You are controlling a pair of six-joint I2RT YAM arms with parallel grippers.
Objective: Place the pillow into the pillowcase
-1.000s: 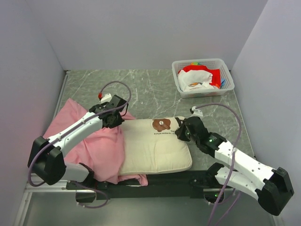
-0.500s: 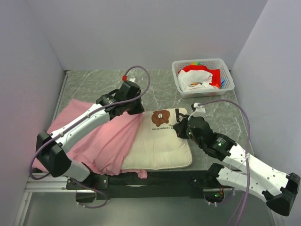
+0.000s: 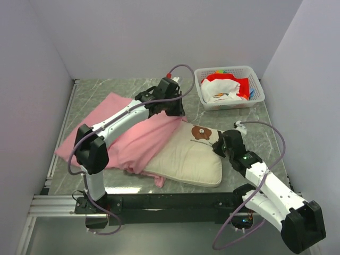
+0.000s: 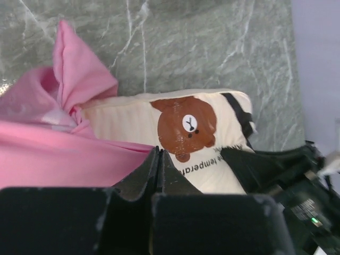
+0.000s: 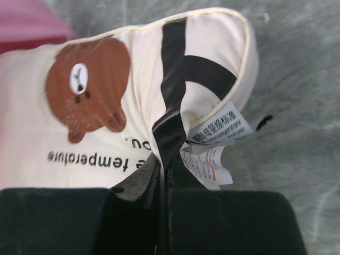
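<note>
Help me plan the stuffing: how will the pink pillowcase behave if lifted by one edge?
Probably floppy: the pillowcase wrinkles and drapes where the left gripper pinches it. Likely light: thin fabric, bunched into a peak.

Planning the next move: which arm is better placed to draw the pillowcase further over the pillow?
Left. The left gripper is shut on the pillowcase, bunched at a corner of the pillow. The right gripper pinches the pillow edge, so it likely serves better as anchor.
</note>
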